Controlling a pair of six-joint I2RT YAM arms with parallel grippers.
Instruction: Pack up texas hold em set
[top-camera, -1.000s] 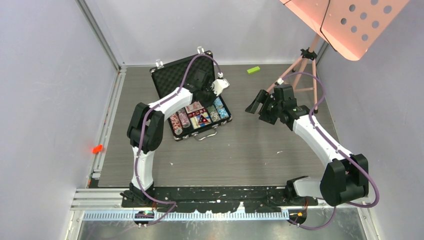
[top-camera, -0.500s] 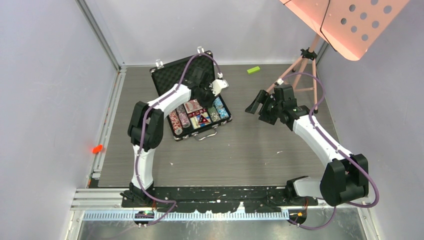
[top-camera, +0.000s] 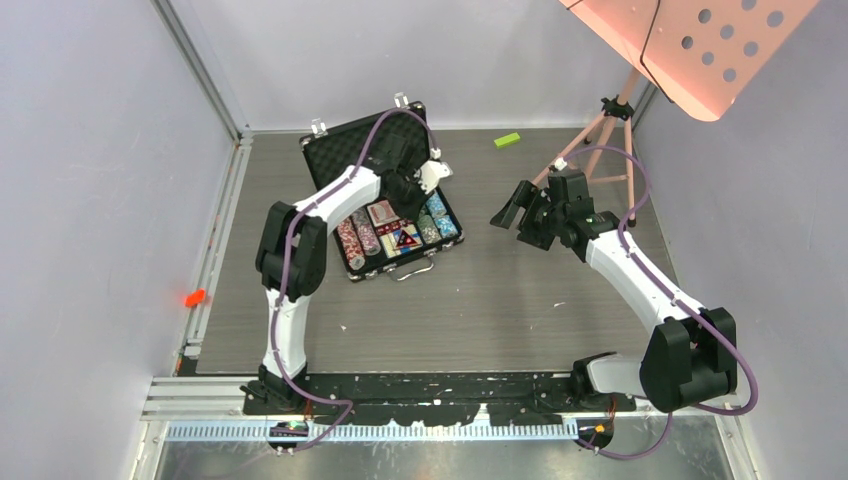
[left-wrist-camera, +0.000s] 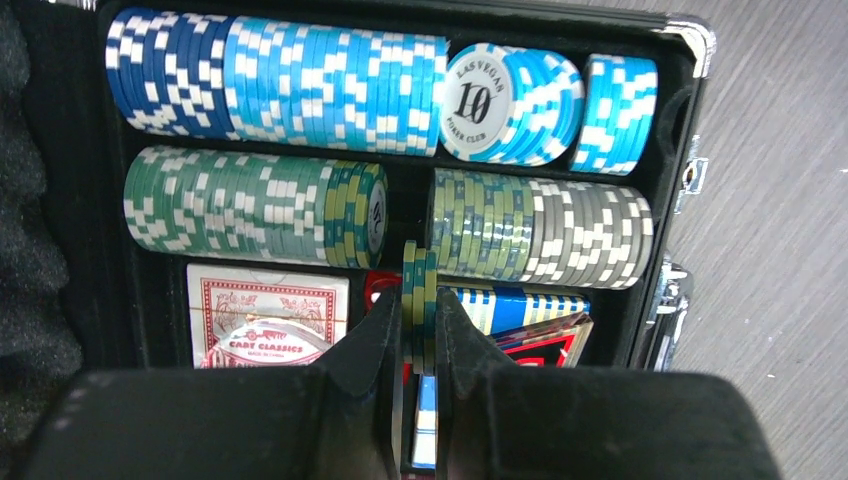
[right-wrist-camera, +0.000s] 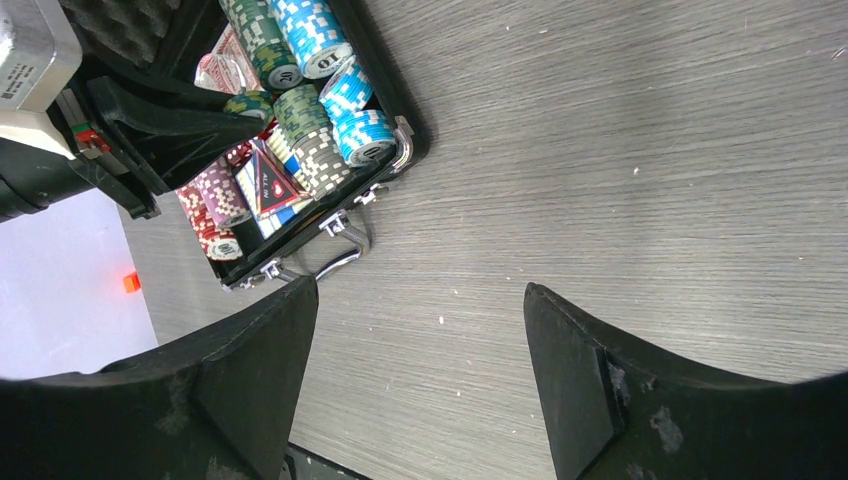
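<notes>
The black briefcase (top-camera: 345, 150) lies open at the back left of the table, its foam lid leaning back. Its tray (left-wrist-camera: 700, 50) holds rows of blue chips (left-wrist-camera: 300, 80), green chips (left-wrist-camera: 250, 205) and grey-green chips (left-wrist-camera: 540, 230), plus a red-backed card deck (left-wrist-camera: 265, 315). My left gripper (left-wrist-camera: 420, 305) is shut on a few green chips (left-wrist-camera: 421, 268), held on edge just above the gap in the green row. In the top view the left gripper (top-camera: 405, 190) is over the case. My right gripper (right-wrist-camera: 420, 290) is open and empty over bare table right of the case (right-wrist-camera: 400, 140); it also shows from above (top-camera: 508, 212).
A small green block (top-camera: 507, 140) lies at the back of the table. A pink tripod stand (top-camera: 600, 140) with a pink perforated board (top-camera: 690, 50) stands at the back right. A small orange-red object (top-camera: 194, 297) sits at the left edge. Walls enclose left, back and right.
My left gripper has shifted slightly toward the front over the case, still holding the chips. The right arm has not moved.
</notes>
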